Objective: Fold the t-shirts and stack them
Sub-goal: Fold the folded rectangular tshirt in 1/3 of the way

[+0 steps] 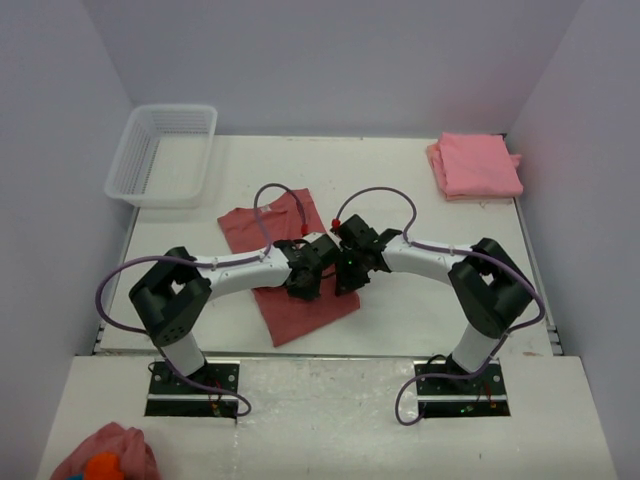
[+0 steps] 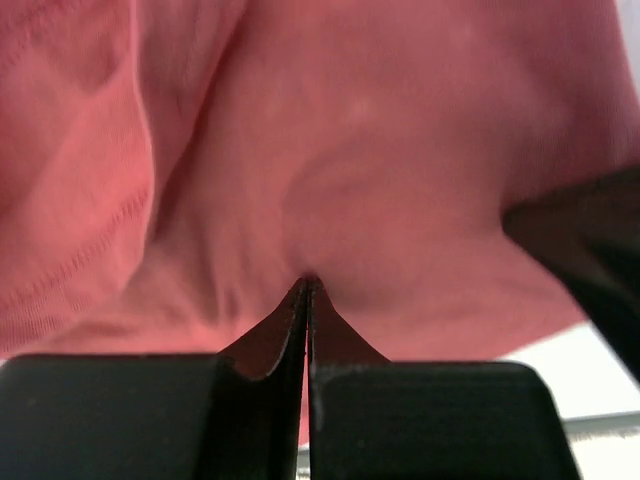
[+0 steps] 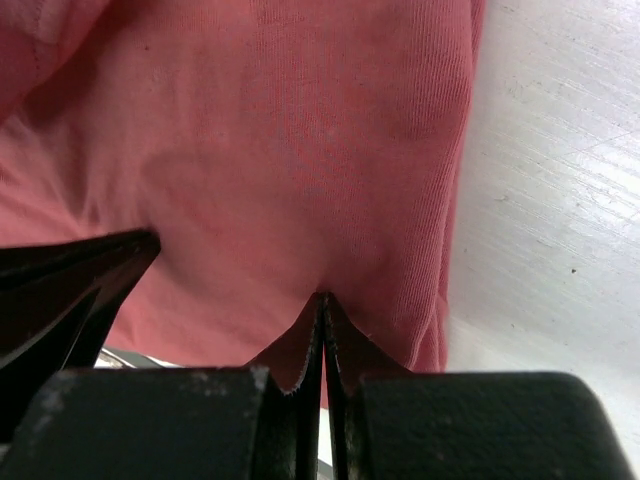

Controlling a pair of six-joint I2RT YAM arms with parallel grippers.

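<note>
Together left gripper [image 2: 308, 288], right gripper [image 3: 322, 300] press on one red t-shirt [image 1: 300, 315]; one pink pile [image 1: 478, 165].

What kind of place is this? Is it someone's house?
Probably a robot test booth, not a house. Plain white walls box in a table, the left arm and right arm are bolted at its edge, and pink t-shirts lie on it.
</note>
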